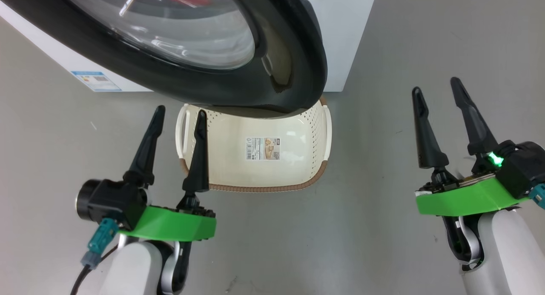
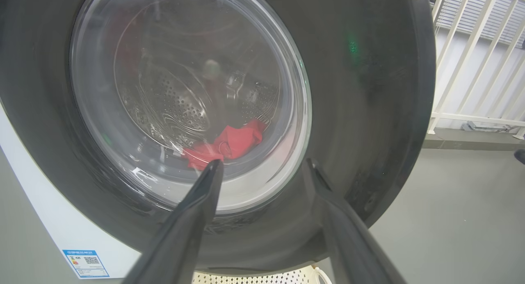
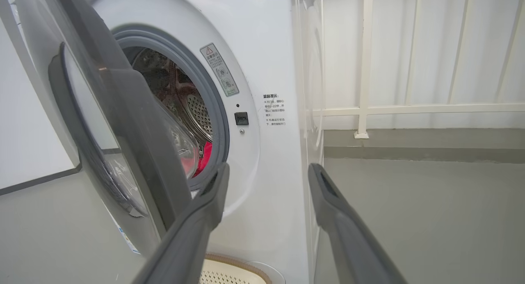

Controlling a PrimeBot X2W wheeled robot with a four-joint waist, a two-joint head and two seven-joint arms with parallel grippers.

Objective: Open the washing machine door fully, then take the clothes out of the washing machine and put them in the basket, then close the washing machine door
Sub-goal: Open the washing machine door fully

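Head view: the glossy black-rimmed round washing machine door (image 1: 238, 90) hangs ajar above the cream perforated plastic basket (image 1: 255, 187). The left gripper (image 1: 180, 110), 2 fingers apart and empty, shows over the basket's left rim. The right gripper (image 1: 435, 84), equally spread, is well right of it.
Left wrist view: bright red clothes (image 2: 233, 144) lie behind the door glass, past the fingers.
Right wrist view: the white box washing machine (image 3: 266, 50) stands ahead.

door (image 1: 191, 80) cut off at top, basket (image 1: 264, 187) partly hidden under it, clothes (image 2: 229, 146) blurred
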